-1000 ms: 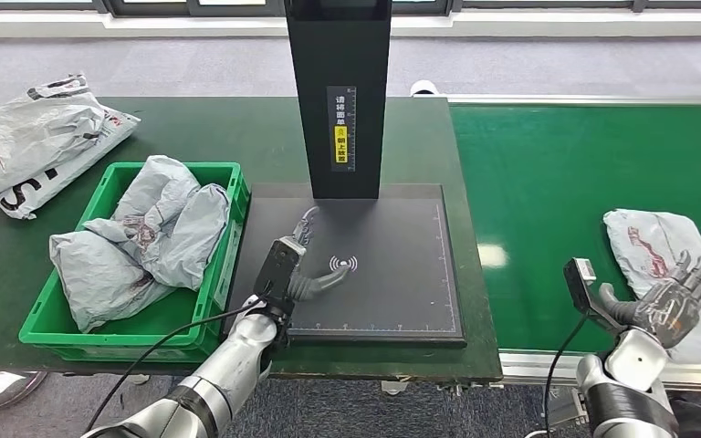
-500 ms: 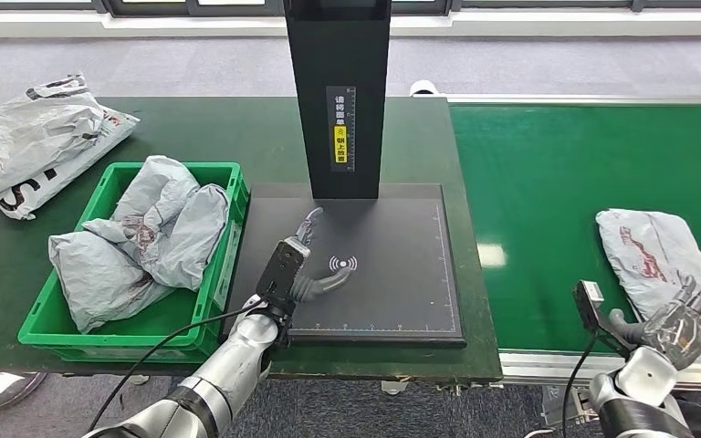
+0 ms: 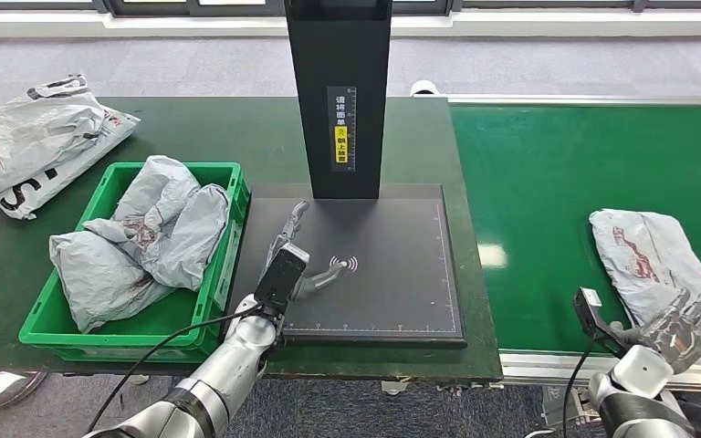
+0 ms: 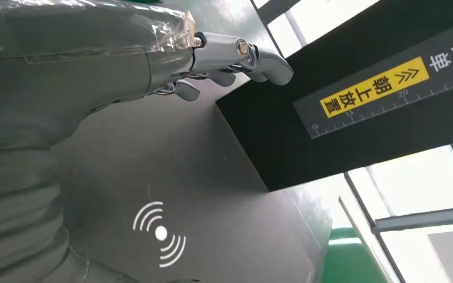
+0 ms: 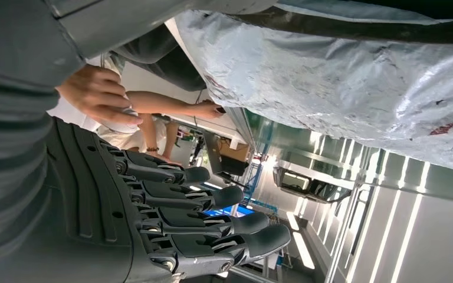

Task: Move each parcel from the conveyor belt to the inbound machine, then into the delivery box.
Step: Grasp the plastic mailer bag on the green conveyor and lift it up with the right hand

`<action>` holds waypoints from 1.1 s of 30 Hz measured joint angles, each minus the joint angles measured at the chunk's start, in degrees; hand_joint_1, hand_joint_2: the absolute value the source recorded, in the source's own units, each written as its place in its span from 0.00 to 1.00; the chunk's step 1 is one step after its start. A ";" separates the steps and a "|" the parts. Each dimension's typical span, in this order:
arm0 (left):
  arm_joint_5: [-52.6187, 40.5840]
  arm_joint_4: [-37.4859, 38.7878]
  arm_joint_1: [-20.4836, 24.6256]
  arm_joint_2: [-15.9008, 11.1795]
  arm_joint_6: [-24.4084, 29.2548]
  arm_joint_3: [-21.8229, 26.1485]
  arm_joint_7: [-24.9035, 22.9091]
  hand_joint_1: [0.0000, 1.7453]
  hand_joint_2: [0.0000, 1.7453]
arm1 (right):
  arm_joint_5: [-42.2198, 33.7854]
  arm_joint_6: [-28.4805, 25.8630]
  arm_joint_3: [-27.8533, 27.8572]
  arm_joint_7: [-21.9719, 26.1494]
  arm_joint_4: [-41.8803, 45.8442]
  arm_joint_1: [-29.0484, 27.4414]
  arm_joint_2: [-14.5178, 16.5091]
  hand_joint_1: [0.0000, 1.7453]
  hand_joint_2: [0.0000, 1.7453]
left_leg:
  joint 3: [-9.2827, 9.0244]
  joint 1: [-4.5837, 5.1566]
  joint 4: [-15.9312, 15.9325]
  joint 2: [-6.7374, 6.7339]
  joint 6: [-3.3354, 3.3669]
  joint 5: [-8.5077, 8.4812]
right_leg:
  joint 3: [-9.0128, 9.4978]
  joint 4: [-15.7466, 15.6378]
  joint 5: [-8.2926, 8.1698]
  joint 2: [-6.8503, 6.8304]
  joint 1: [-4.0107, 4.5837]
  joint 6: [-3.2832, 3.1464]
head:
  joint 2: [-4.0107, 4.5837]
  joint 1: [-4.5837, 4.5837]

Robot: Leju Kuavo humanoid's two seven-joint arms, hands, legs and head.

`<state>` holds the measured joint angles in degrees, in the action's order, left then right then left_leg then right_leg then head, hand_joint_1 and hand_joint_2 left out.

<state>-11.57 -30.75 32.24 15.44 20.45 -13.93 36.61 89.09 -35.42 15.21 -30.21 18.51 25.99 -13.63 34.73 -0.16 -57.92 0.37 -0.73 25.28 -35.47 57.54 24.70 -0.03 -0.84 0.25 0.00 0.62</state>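
Observation:
A grey plastic parcel [image 3: 650, 266] [image 5: 354, 82] with a dark red print lies on the green conveyor belt [image 3: 566, 182] at the right. My right hand [image 3: 676, 325] [image 5: 171, 218] hovers at the parcel's near end, fingers spread, holding nothing. My left hand [image 3: 298, 255] [image 4: 212, 59] is over the left part of the black inbound machine's scan pad [image 3: 392, 274], fingers stretched out flat and empty. The machine's black column [image 3: 338, 91] [image 4: 342, 106] rises behind the pad. The green delivery box [image 3: 119, 338] at the left holds several grey parcels [image 3: 146, 237].
Another white-grey parcel [image 3: 36, 137] lies on the dark table at the far left, behind the box. A white wave symbol [image 3: 345, 265] [image 4: 160, 234] marks the pad. In the right wrist view a person's hands [image 5: 97, 94] show in the background.
The parcel has ridden left along the belt. My right hand has dropped back toward the belt's near edge. My left hand's fingers are still stretched out over the pad.

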 joint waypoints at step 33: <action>0.51 -3.07 -2.25 -1.46 -2.40 0.66 0.00 0.00 1.00 | -0.67 22.51 -3.59 -2.63 -1.57 1.07 0.78 0.00 1.00 | -0.53 -0.02 -0.05 0.03 0.18 0.11 | 0.69 -0.16 0.09 -0.09 0.03 0.23 | 0.00 0.01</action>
<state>-11.06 -33.82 30.00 13.98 18.05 -13.27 36.61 88.42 -12.91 11.63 -32.83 16.94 27.06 -12.85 34.21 -0.18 -57.97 0.39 -0.55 25.40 -34.78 57.38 24.78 -0.12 -0.81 0.48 0.00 0.63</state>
